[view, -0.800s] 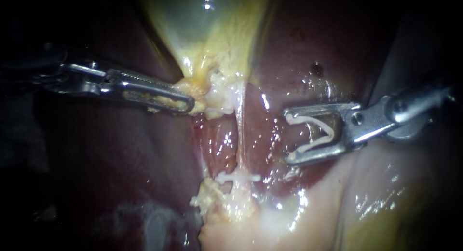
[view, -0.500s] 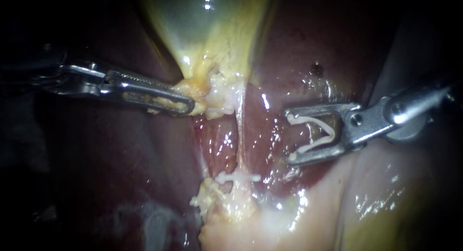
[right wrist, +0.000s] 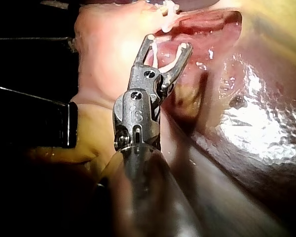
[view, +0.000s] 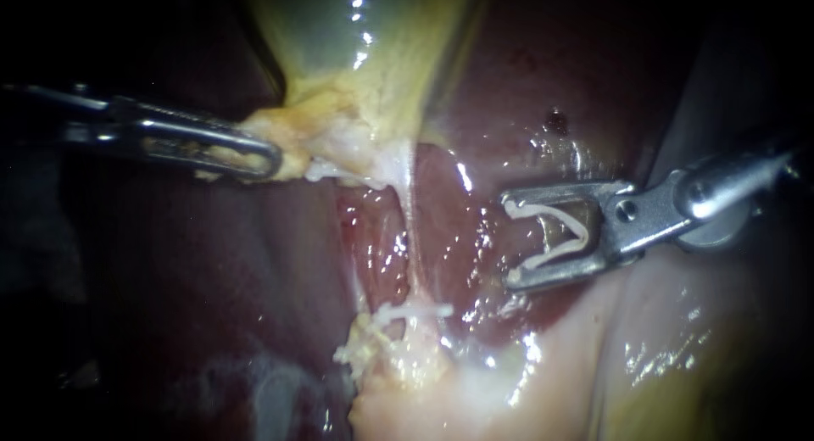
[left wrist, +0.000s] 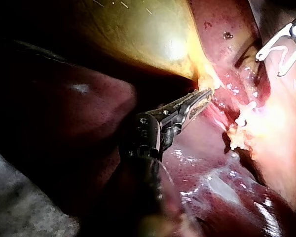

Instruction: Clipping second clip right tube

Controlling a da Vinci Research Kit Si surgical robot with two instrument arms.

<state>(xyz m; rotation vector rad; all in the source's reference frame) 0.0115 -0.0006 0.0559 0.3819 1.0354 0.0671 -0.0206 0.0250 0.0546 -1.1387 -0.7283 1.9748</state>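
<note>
The gallbladder (view: 356, 59), gripped in the closed jaws of the left instrument (view: 254, 157), has been drawn back toward that shaft, so the tube (view: 409, 229) is now stretched taut. An open clip (view: 555, 233) is held in the wide jaws of the right instrument (view: 509, 237), with the tube well ahead of them. Room has probably been gained between the placed clip (view: 415, 309) and the left jaws.

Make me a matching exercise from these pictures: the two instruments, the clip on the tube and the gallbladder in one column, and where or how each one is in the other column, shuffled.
1. left instrument
2. right instrument
3. applied clip
4. gallbladder

A. across the tube, near its lower end
B. jaws shut on yellowish tissue
C. greenish-yellow, above the tube
D. holds a white open clip, apart from the tube

Pairs: 1-B, 2-D, 3-A, 4-C.
</note>
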